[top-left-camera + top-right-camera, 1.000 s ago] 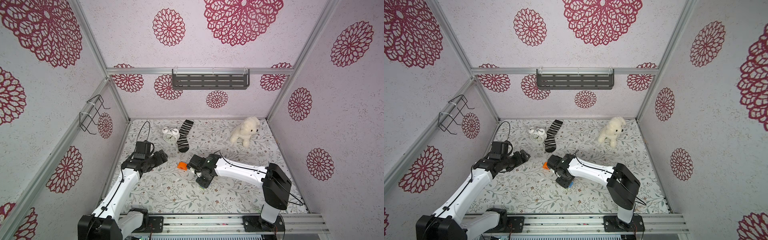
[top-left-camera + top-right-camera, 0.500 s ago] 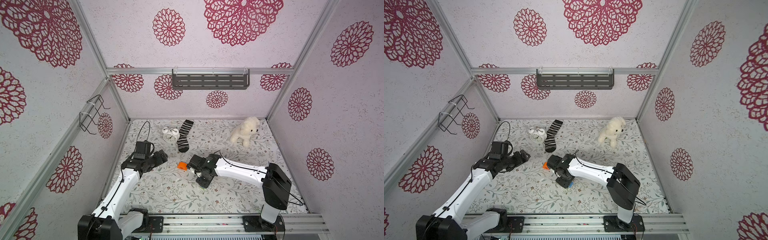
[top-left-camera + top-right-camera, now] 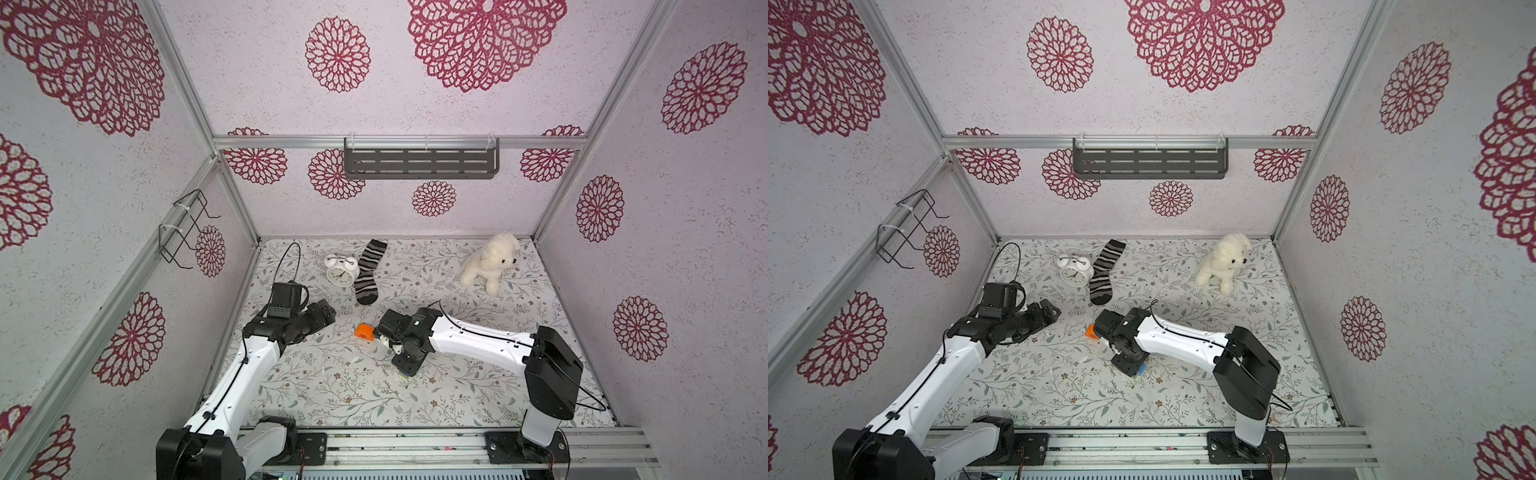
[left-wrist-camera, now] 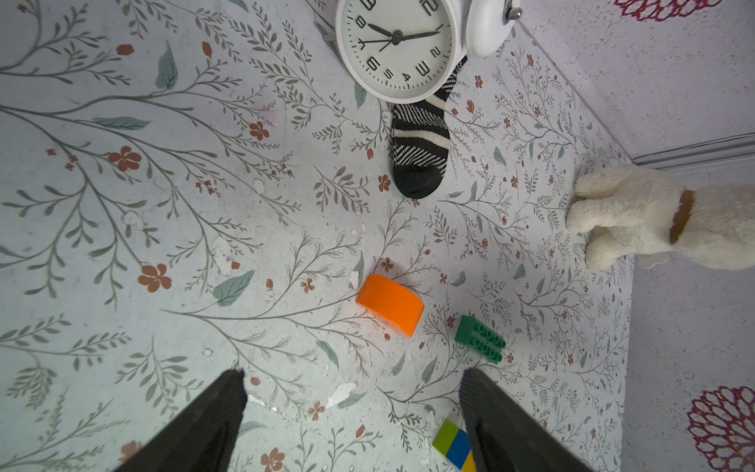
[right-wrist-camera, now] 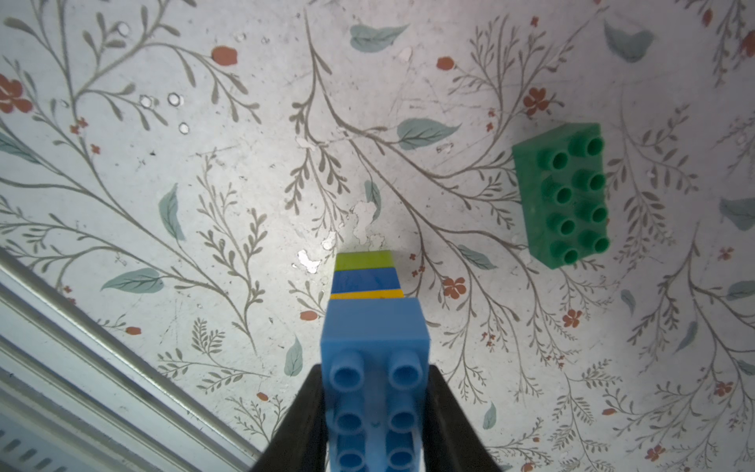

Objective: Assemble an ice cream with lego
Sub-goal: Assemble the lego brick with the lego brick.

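My right gripper [image 5: 376, 380] is shut on a light-blue brick [image 5: 376, 327], studs facing the camera. That brick tops a narrow stem of yellow [image 5: 367, 294], blue [image 5: 365, 280] and lime [image 5: 363, 261] bricks, lime end down at the mat. In both top views this gripper [image 3: 405, 368] [image 3: 1133, 368] points down at mid-floor. A dark green brick [image 5: 564, 196] lies loose beside the stem, studs up. The orange dome [image 3: 365, 332] [image 4: 390, 304] lies just left of the right wrist. My left gripper [image 4: 352, 376] [image 3: 328, 316] hangs open and empty, left of the dome.
A white alarm clock [image 3: 343, 270] and a striped sock [image 3: 368, 274] lie at the back. A white plush dog [image 3: 492, 262] stands at the back right. A dark shelf [image 3: 419, 162] hangs on the rear wall, a wire rack [image 3: 183, 228] on the left wall.
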